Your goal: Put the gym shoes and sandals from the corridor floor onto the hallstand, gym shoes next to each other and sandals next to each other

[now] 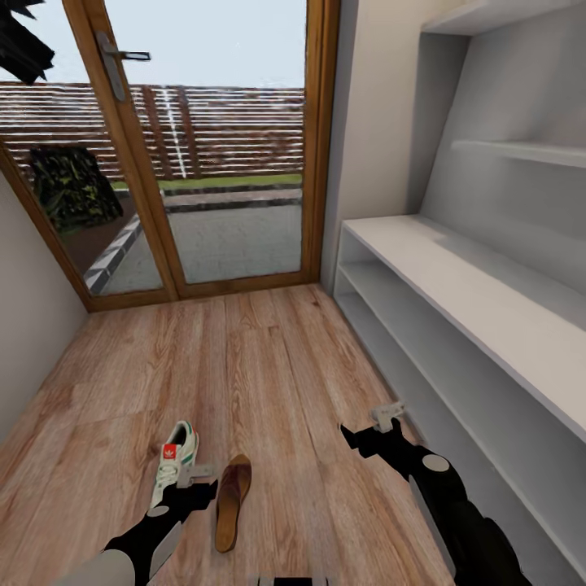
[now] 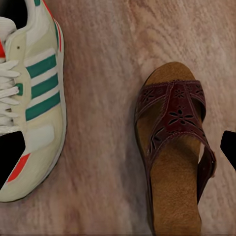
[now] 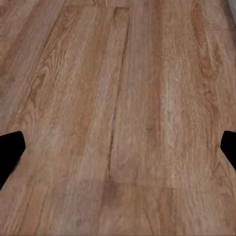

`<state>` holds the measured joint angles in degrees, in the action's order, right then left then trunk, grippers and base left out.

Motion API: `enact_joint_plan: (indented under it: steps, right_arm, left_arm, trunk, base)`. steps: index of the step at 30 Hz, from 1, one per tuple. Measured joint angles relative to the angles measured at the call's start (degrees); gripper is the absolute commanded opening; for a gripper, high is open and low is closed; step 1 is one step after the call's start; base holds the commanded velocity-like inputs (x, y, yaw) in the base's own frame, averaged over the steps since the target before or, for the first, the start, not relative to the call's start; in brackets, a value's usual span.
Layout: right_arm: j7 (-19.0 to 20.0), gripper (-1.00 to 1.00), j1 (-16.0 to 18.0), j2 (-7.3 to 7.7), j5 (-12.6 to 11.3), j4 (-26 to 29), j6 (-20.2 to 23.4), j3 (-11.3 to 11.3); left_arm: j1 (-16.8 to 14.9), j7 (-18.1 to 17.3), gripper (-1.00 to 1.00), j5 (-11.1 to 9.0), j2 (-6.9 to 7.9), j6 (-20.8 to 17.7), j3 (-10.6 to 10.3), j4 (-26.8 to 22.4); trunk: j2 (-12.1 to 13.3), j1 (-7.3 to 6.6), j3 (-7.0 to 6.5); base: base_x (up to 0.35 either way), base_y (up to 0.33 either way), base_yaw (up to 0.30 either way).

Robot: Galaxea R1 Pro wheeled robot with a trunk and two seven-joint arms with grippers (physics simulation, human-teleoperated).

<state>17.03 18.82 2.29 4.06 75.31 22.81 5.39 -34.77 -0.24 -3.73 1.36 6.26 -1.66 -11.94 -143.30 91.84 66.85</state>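
- Under the left gripper [image 1: 198,476], on the corridor floor [image 1: 268,366], lie one gym shoe [image 1: 175,462] and one sandal [image 1: 232,500], side by side and apart from each other
- In the left wrist view the gym shoe [image 2: 32,105] lies by one dark fingertip [image 2: 11,152] and the sandal [image 2: 174,147] by the other, with bare plank between the two shoes
- The left gripper's fingers stand wide apart, holding nothing; it hangs over the gap between shoe and sandal
- The gym shoe is white with green stripes and a red tongue tag; the sandal is reddish-brown with a cut-out strap and a tan insole
- The right gripper [image 1: 387,417] hangs over bare floor, just beside the foot of the hallstand [image 1: 488,325]
- In the right wrist view its two fingertips [image 3: 10,150] sit at opposite edges, spread wide, with only wood grain between them
- Beyond both grippers a glazed wooden door [image 1: 203,163] closes the corridor
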Motion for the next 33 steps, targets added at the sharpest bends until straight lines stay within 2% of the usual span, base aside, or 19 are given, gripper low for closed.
enact_joint_plan:
  steps: [1,7,10,13,14,18,26,30,31,33]
  right_arm:
    - [-0.1,1.00,0.2,-1.04,0.0,0.8,0.2,0.0]
    - [-0.3,1.00,1.0,-2.41,0.0,5.7,1.1,0.0]
    - [-0.3,1.00,1.3,-3.07,0.0,7.8,2.9,0.1]
    - [-0.2,1.00,1.6,-4.37,0.0,8.7,4.5,0.1]
    - [-0.2,1.00,1.8,-5.57,0.0,9.0,5.1,0.1]
    - [-0.2,1.00,2.0,-7.26,0.0,9.3,5.6,0.1]
    - [-0.1,1.00,3.0,-8.74,-0.1,9.8,5.7,0.2]
    - [-0.2,1.00,4.3,-10.56,-0.1,9.7,5.8,0.3]
    - [-0.2,1.00,5.2,-12.19,-0.2,9.7,5.9,0.3]
    - [-0.2,1.00,5.4,-12.26,-0.1,9.6,5.9,0.4]
  left_arm:
    - [0.0,0.0,1.00,0.0,-0.03,0.0,0.0,0.0]
    - [0.0,0.0,1.00,0.0,-0.11,0.0,0.0,-0.2]
    - [0.0,0.0,1.00,0.0,-0.13,0.0,0.0,-0.3]
    - [0.0,0.0,1.00,0.0,-0.14,0.0,0.0,-0.4]
    - [0.0,0.0,1.00,0.0,-0.14,0.0,0.0,-0.5]
    - [0.0,0.0,1.00,-0.1,-0.10,0.0,0.0,-0.6]
    - [0.0,0.0,1.00,0.0,-0.06,-0.1,-0.1,-0.6]
    - [0.0,0.0,1.00,0.0,-0.06,-0.1,-0.1,-0.6]
    - [0.0,0.0,1.00,0.0,-0.06,-0.1,-0.1,-0.6]
    - [0.0,0.0,1.00,-0.1,-0.06,-0.1,-0.1,-0.6]
  trunk:
    - [0.0,0.02,0.31]
    - [-0.1,0.18,2.19]
    - [-0.1,0.26,3.13]
    - [-0.1,0.25,3.41]
    - [-0.1,0.25,3.47]
    - [-0.1,0.25,3.60]
    - [-0.1,0.25,3.65]
    - [-0.1,0.25,3.66]
    - [-0.2,0.28,3.87]
    - [-0.2,0.33,4.32]
  base:
    - [0.000,0.000,0.000]
    - [0.000,0.000,0.000]
    - [0.000,0.000,0.000]
    - [0.000,0.000,0.000]
    - [0.000,0.000,0.000]
    - [0.000,0.000,0.000]
    - [0.000,0.000,0.000]
    - [0.000,0.000,0.000]
    - [0.000,0.000,0.000]
    - [0.000,0.000,0.000]
